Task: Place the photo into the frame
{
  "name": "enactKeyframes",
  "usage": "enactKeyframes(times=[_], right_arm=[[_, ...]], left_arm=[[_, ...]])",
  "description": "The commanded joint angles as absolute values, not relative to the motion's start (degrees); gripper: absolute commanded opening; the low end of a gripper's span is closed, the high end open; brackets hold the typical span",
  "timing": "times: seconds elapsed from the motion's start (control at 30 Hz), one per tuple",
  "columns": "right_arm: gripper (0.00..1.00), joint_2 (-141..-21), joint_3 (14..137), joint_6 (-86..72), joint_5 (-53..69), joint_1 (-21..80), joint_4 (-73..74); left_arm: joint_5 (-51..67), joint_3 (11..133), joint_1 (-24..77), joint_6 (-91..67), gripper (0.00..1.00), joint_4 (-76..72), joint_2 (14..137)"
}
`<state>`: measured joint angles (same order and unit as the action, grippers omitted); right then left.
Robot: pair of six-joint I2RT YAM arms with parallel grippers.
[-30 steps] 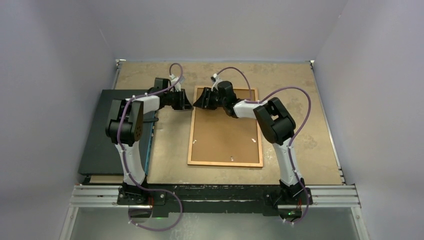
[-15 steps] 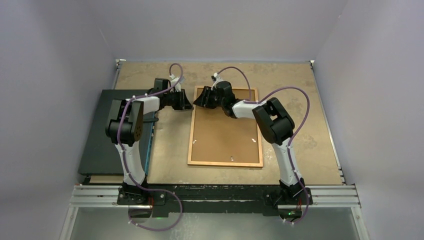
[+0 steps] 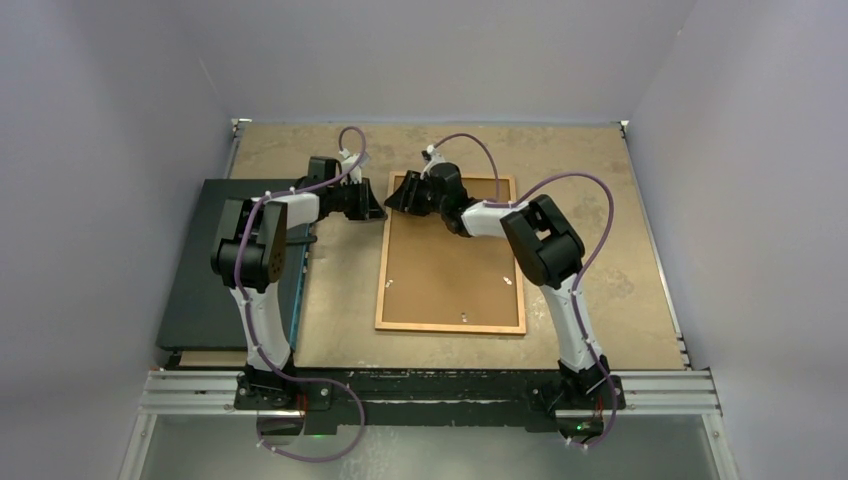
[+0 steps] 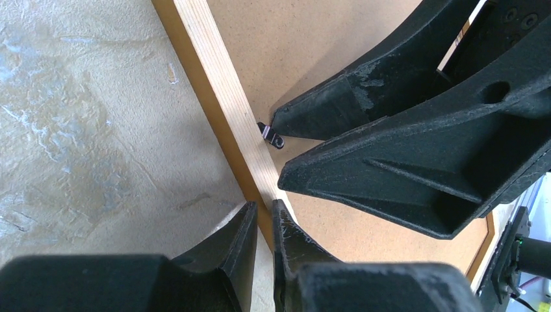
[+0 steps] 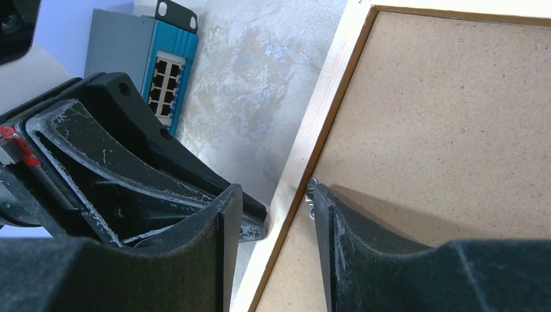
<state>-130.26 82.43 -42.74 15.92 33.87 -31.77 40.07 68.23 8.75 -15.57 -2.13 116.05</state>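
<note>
Thin orange-brown wooden picture frame (image 3: pixel 450 327) lies face down mid-worktop (image 3: pixel 600 200) in the top view, with a plain brown backing board (image 3: pixel 450 270) filling it. The glossy plant photo shows nowhere, so whether it lies under the board cannot be told. Over the last second the right gripper (image 3: pixel 397 197) has crept toward the frame's far-left corner, while the left gripper (image 3: pixel 378 210) has stayed just beside it. A dark flat box (image 3: pixel 215 270) sits to the left. I judge the work is now at a retaining tab, not at the photo itself.

Left wrist view: the left gripper (image 4: pixel 263 221) is closed to a slit at the frame's rail, with nothing clearly held. The right gripper's upper finger touches a small metal tab (image 4: pixel 273 137).

Right wrist view: the right gripper (image 5: pixel 273 201) is open, its jaws straddling the rail and one tip at the tab. A grey-and-blue network switch (image 5: pixel 162 62) carries no readable lettering, and no brand shows anywhere.
</note>
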Motion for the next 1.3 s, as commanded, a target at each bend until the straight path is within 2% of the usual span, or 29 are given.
enactKeyframes(times=[0.0,0.23,0.53,0.77,0.97,1.27], right_arm=[[0.47,-132.31,83.70,-44.11,16.18,35.77,-31.44],[0.47,-131.95,83.66,-44.05,17.10,35.77,-32.09],[0.45,-134.71,88.26,-41.20,30.25,35.60,-30.10],[0.44,-137.60,93.77,-33.83,40.39,35.34,-21.99],[0.49,-135.73,94.68,-26.76,41.90,32.99,-18.13],[0.54,-135.75,100.25,-21.99,44.21,28.15,-18.31]], left_arm=[[39.01,67.15,9.07,-15.34,0.11,-2.64,116.29],[39.02,67.19,9.21,-15.29,0.11,-2.72,116.37],[38.85,67.15,9.20,-15.16,0.10,-2.55,116.28],[38.49,67.37,9.14,-14.63,0.09,-2.13,116.25],[38.50,67.67,9.10,-13.68,0.08,-0.70,115.56],[38.37,69.27,8.71,-14.15,0.18,1.60,114.41]])
